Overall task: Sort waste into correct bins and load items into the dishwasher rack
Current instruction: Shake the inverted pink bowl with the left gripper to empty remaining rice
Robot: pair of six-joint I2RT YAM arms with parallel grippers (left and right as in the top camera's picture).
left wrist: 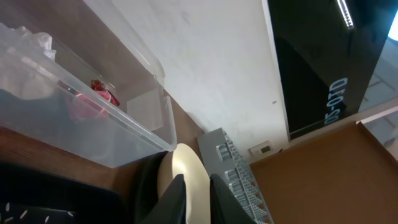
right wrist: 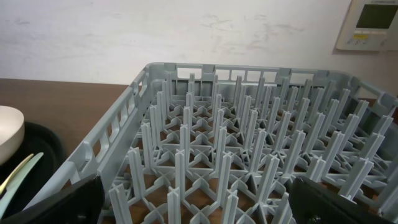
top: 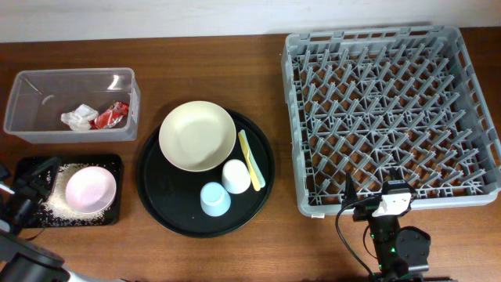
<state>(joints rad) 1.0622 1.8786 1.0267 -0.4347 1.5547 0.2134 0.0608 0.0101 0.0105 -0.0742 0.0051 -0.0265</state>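
Wooden table [top: 196, 47]: clear box [top: 31, 102] and shallow black tray [top: 109, 163] by left gripper [top: 43, 174]; round black tray [top: 168, 200]; grey rack [top: 293, 117] before right gripper [top: 383, 196].

We're seeing grey rack [top: 391, 117], cream bowl [top: 197, 135], pink bowl [top: 90, 190], lt-blue cup [top: 214, 199], red wrapper [top: 112, 115], blk round tray [top: 168, 207], brown worktop [top: 235, 63].

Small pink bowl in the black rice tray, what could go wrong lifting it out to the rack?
Lifting could scatter the loose white rice grains lying around the small pink bowl in the shallow black rectangular tray. The left pincer is at the tray's left end and might bump it.
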